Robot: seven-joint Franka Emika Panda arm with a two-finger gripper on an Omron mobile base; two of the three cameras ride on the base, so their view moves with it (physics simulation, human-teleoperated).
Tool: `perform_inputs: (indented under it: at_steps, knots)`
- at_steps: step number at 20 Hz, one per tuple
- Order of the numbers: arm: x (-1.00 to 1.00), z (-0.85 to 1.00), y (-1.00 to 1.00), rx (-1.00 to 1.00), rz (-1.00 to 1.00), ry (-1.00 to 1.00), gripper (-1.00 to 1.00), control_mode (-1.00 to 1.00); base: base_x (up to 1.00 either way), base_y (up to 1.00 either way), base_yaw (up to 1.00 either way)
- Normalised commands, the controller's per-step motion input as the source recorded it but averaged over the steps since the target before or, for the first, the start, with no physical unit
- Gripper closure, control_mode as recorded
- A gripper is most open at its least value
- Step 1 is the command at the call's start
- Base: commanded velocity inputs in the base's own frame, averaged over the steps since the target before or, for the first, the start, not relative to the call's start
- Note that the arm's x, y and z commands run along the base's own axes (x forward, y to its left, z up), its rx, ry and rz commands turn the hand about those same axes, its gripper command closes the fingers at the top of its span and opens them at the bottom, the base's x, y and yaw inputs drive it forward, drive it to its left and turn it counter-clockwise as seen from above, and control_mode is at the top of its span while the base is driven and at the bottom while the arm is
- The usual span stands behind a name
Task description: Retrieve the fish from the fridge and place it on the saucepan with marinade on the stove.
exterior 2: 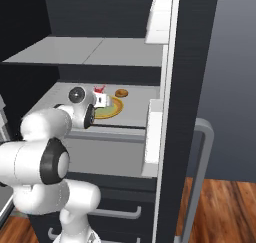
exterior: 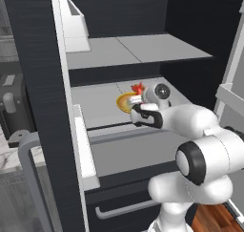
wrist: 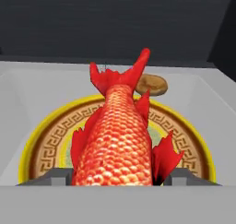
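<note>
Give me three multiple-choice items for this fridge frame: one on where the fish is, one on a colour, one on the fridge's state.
1. Where does the fish lie?
A. in a door bin
B. on the yellow-rimmed plate on a fridge shelf
C. on the floor

2. What colour is the small round item behind the plate?
A. brown
B. blue
C. white

3. How does the fridge stand?
A. both doors shut
B. open, shelves showing
C. only a bottom drawer pulled out

Key: 1 B, the hand view shows the fish across the plate's patterned centre, on the light grey shelf. 2 A, it reads brown in the hand view and the right base view. 3 B, both base views look past opened doors onto the shelves, with the gripper reaching inside, a fingertip on each side of the fish.
</note>
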Motion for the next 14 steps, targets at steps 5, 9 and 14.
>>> perform_inputs:
  at_steps: [5, 9, 14]
  knots:
    - [-0.69, 0.78, -0.06, 0.0, 0.0, 0.04, 1.0, -1.0, 0.0, 0.0, 0.0]
    - [-0.7, 0.52, -0.07, 0.0, 0.0, 0.17, 1.0, -1.0, 0.0, 0.0, 0.0]
    - [-0.69, 0.18, -0.08, 0.0, 0.0, 0.29, 1.0, -1.0, 0.0, 0.0, 0.0]
